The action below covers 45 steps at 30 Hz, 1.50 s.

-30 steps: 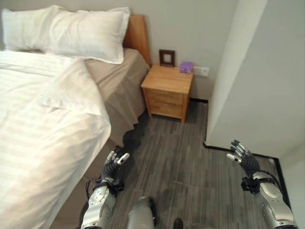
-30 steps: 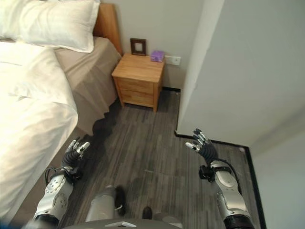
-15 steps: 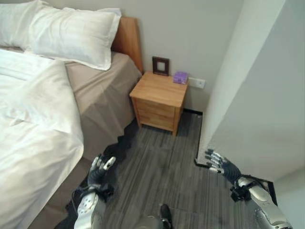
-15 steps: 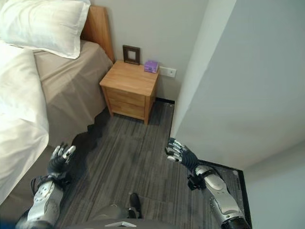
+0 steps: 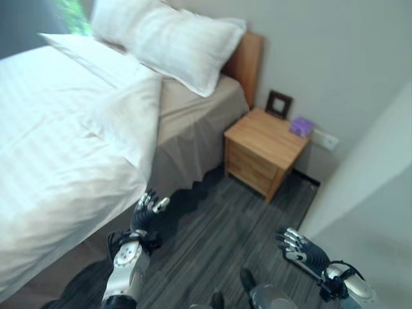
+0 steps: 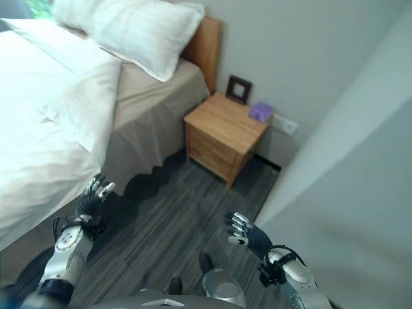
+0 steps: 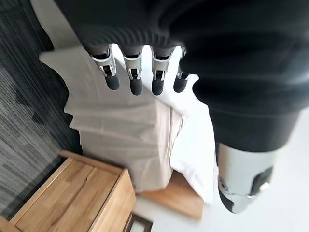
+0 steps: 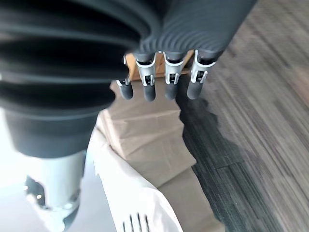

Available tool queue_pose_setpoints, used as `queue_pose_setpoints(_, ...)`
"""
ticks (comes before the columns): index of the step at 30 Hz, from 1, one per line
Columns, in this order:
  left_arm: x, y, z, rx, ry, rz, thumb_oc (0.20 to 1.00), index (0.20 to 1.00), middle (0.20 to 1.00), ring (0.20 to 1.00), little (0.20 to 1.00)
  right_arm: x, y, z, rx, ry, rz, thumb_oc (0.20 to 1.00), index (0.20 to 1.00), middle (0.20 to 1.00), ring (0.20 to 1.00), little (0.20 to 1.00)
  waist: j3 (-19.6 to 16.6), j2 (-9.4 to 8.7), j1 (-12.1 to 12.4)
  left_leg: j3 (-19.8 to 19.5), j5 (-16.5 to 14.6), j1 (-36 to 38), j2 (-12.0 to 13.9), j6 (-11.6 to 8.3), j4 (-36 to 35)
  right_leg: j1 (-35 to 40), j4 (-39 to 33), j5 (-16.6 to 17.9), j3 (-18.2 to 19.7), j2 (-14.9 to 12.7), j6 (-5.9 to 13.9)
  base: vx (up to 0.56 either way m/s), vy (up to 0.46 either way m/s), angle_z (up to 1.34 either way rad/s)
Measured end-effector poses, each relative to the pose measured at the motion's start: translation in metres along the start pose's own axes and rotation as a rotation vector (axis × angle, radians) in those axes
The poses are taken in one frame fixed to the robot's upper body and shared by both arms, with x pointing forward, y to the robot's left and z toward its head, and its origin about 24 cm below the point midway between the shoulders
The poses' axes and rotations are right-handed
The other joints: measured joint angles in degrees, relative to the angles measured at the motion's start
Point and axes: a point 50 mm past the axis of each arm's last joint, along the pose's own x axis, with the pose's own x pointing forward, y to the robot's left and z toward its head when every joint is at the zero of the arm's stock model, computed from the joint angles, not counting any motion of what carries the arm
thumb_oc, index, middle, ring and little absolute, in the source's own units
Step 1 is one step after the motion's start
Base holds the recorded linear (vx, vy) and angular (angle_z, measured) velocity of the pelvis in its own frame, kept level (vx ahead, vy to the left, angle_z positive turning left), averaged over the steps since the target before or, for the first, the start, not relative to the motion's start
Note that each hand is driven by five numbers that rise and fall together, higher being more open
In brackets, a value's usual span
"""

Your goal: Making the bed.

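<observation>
Standing beside the bed: both hands are hanging empty over the dark plank floor (image 5: 212, 238), short of the bedding.
Left hand (image 5: 147, 209): it is hovering with fingers straight and relaxed, grasping nothing, just beside the hanging edge of the white duvet (image 5: 58, 148).
Right hand (image 6: 244, 235): it is floating released and empty, well apart from the bed, near the pale wall (image 6: 360, 161).
Duvet: it is lying rumpled across the mattress, its corner folded back and leaving the beige sheet (image 5: 187, 119) bare below the two white pillows (image 5: 174, 42).
Risk, one-handed pull: judging from the spacing, only the left hand is within reach, so a tug from there is likely dragging the duvet crooked or sliding it off toward the floor.
Risk, the nightstand: the wooden nightstand (image 5: 262, 151), carrying a dark picture frame (image 5: 279, 104) and a small purple box (image 5: 300, 126), is standing close to the head of the bed; a wide right-arm swing is risking a knock.
Risk, the wall: the right arm is working in a narrow gap and could be scraping it.
</observation>
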Motion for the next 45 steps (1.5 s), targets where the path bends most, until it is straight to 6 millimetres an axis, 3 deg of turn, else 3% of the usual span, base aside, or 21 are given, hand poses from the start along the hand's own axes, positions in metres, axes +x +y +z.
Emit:
queue_pose_setpoints(4,-0.007,0.003,-0.010,-0.003,0.038,0.009,1.000,1.000,1.000,1.000,1.000,0.012,-0.006,0.014,-0.033,-0.032,0.004,1.000,1.000,1.000,1.000,1.000,-0.1,0.93,0.4,0.3,0.0,1.6,4.0,-3.24,-2.2,3.0,-5.7,2.4,-1.5,2.7,-2.99,0.05,-0.088,0.04)
queue_pose_setpoints(6,-0.007,0.001,-0.011,-0.010,0.038,0.008,1.000,1.000,1.000,1.000,1.000,0.011,-0.007,0.014,-0.034,-0.030,-0.005,1.000,1.000,1.000,1.000,1.000,-0.3,1.38,0.0,0.3,-0.3,2.2,4.8,-3.91,-2.6,3.7,-6.2,2.4,-1.6,3.5,-3.08,0.02,-0.068,-0.03)
queue_pose_setpoints(7,-0.007,-0.006,-0.015,-0.041,0.046,-0.004,1.000,1.000,1.000,1.000,1.000,0.007,-0.010,0.010,-0.043,-0.008,-0.033,1.000,1.000,1.000,1.000,1.000,-0.2,2.66,-0.1,0.6,-0.1,3.2,5.7,-4.52,-4.5,3.9,-7.0,2.8,-1.5,3.9,-3.59,0.01,-0.031,0.02)
queue_pose_setpoints(9,-0.008,-0.006,-0.014,-0.006,0.059,-0.034,1.000,1.000,1.000,1.000,1.000,0.006,-0.020,0.010,0.011,-0.043,-0.150,1.000,1.000,1.000,1.000,1.000,-0.1,2.50,-1.9,11.0,-0.4,2.9,8.1,-4.33,-4.8,3.2,-6.9,2.0,-5.3,2.5,-3.99,0.01,0.013,0.41)
queue_pose_setpoints(10,-0.008,-0.008,-0.014,-0.002,0.059,-0.053,1.000,1.000,1.000,1.000,1.000,0.004,-0.027,0.010,0.027,-0.054,-0.208,1.000,1.000,1.000,1.000,1.000,-0.1,2.64,-2.5,13.6,0.2,3.2,8.7,-4.85,-5.7,2.7,-6.6,1.5,-6.2,2.3,-3.65,0.01,0.019,0.64)
queue_pose_setpoints(11,-0.007,-0.012,-0.013,0.000,0.059,-0.068,1.000,1.000,1.000,1.000,1.000,0.000,-0.036,0.011,0.037,-0.060,-0.265,1.000,1.000,1.000,1.000,1.000,0.1,3.04,-3.2,15.4,1.2,3.1,9.3,-5.96,-6.1,2.5,-6.3,1.2,-7.2,2.1,-3.34,0.00,0.022,0.44)
queue_pose_setpoints(14,-0.008,-0.015,-0.014,0.020,0.072,-0.083,1.000,1.000,1.000,1.000,1.000,-0.003,-0.055,0.014,0.055,-0.074,-0.376,1.000,1.000,1.000,1.000,1.000,0.4,3.32,-2.6,17.7,1.6,3.4,9.0,-6.17,-6.1,1.9,-4.7,0.3,-7.8,1.3,-2.33,0.01,0.026,-0.01)
queue_pose_setpoints(24,-0.007,-0.005,-0.006,0.049,0.050,-0.064,1.000,1.000,1.000,1.000,1.000,0.000,-0.057,0.022,0.033,-0.093,-0.394,1.000,1.000,1.000,1.000,1.000,0.2,2.66,-2.5,17.5,1.2,5.3,8.7,-6.11,-6.4,3.9,-5.2,0.4,-10.0,0.3,-1.76,0.03,0.020,-0.01)
queue_pose_setpoints(30,-0.010,-0.001,-0.009,0.047,0.060,-0.046,1.000,1.000,1.000,1.000,1.000,0.006,-0.051,0.020,0.020,-0.077,-0.354,1.000,1.000,1.000,1.000,1.000,0.0,1.57,0.4,17.4,1.1,5.3,8.3,-5.79,-6.3,3.8,-3.9,0.4,-10.5,0.1,-1.47,-0.02,0.073,0.02)
queue_pose_setpoints(33,-0.009,0.004,-0.009,0.046,0.062,-0.023,1.000,1.000,1.000,1.000,1.000,0.013,-0.047,0.024,0.021,-0.093,-0.329,1.000,1.000,1.000,1.000,1.000,1.4,1.54,1.2,16.4,0.9,5.8,7.6,-4.90,-6.0,-1.4,8.0,-0.1,-12.1,-0.1,-0.09,0.03,0.083,-0.03)
queue_pose_setpoints(35,-0.009,0.005,-0.008,0.061,0.061,-0.022,1.000,1.000,1.000,1.000,1.000,0.014,-0.047,0.026,0.017,-0.101,-0.325,1.000,1.000,1.000,1.000,1.000,3.0,2.70,1.1,15.5,-0.2,5.2,8.1,-3.77,-3.5,-8.0,21.3,-1.1,-12.1,-0.7,2.36,0.23,-0.009,0.18)
queue_pose_setpoints(36,-0.009,0.005,-0.006,0.068,0.054,-0.025,1.000,1.000,1.000,1.000,1.000,0.012,-0.047,0.024,0.020,-0.092,-0.328,1.000,1.000,1.000,1.000,1.000,3.0,2.72,1.2,15.1,-0.5,4.0,8.2,-3.54,-2.6,-10.2,24.3,-2.2,-11.7,-1.6,3.17,0.35,-0.060,0.79)
queue_pose_setpoints(37,-0.010,0.009,-0.003,0.098,0.047,-0.024,1.000,1.000,1.000,1.000,1.000,0.011,-0.047,0.022,0.036,-0.097,-0.335,1.000,1.000,1.000,1.000,1.000,2.6,2.61,1.4,13.8,-1.3,3.5,8.2,-4.82,-5.8,-11.0,19.7,-4.0,-13.1,-4.8,3.43,0.35,-0.076,0.89)
queue_pose_setpoints(38,-0.010,0.015,0.003,0.132,0.036,-0.020,1.000,1.000,1.000,1.000,1.000,0.012,-0.044,0.020,0.075,-0.120,-0.344,1.000,1.000,1.000,1.000,1.000,2.2,-0.77,0.6,13.2,-2.5,1.1,3.3,-3.01,1.4,-11.4,14.3,-5.8,-12.7,-10.1,4.95,0.34,-0.093,0.82)
queue_pose_setpoints(39,-0.012,0.021,0.004,0.146,0.039,-0.005,1.000,1.000,1.000,1.000,1.000,0.013,-0.042,0.025,0.069,-0.150,-0.335,1.000,1.000,1.000,1.000,1.000,2.0,-1.93,0.3,14.8,-5.5,-2.2,1.5,-1.76,13.3,-11.7,10.9,-7.1,-10.2,-12.7,7.17,0.21,-0.052,0.31)
queue_pose_setpoints(40,-0.014,0.026,0.002,0.145,0.050,0.013,1.000,1.000,1.000,1.000,1.000,0.011,-0.044,0.037,0.022,-0.182,-0.313,1.000,1.000,1.000,1.000,1.000,2.4,0.38,0.2,14.3,-13.5,-0.7,2.5,-2.07,13.0,-11.4,7.3,-7.0,-8.6,-12.0,8.71,0.37,-0.192,-0.08)
queue_pose_setpoints(41,-0.014,0.039,-0.004,0.126,0.080,0.087,1.000,1.000,1.000,1.000,1.000,0.015,-0.038,0.028,0.047,-0.144,-0.285,1.000,1.000,1.000,1.000,1.000,3.5,-1.23,0.4,14.7,-13.9,0.9,1.3,-1.19,13.4,-10.5,2.3,-3.6,-6.0,-13.3,6.62,0.27,-0.162,0.01)
queue_pose_setpoints(42,-0.014,0.037,-0.005,0.120,0.080,0.089,1.000,1.000,1.000,1.000,1.000,0.011,-0.037,0.022,0.055,-0.121,-0.284,1.000,1.000,1.000,1.000,1.000,3.2,-1.05,-0.3,13.4,-14.2,0.4,2.3,-1.90,13.7,-10.5,1.7,-2.9,-6.0,-12.0,6.42,0.34,-0.228,0.49)
queue_pose_setpoints(43,-0.011,0.032,-0.004,0.118,0.072,0.073,1.000,1.000,1.000,1.000,1.000,0.004,-0.037,0.013,0.063,-0.089,-0.292,1.000,1.000,1.000,1.000,1.000,2.9,1.45,-1.3,11.1,-14.2,-0.7,3.8,-1.82,14.6,-10.2,1.5,-3.0,-5.6,-10.5,6.44,0.18,-0.161,1.10)
queue_pose_setpoints(45,-0.007,0.015,-0.001,0.127,0.053,0.002,1.000,1.000,1.000,1.000,1.000,-0.005,-0.037,0.001,0.078,-0.035,-0.286,1.000,1.000,1.000,1.000,1.000,2.1,1.32,-2.6,7.1,-13.7,0.4,6.4,-2.44,12.0,-9.8,4.7,-2.9,-5.6,-8.2,6.29,0.27,-0.241,1.07)
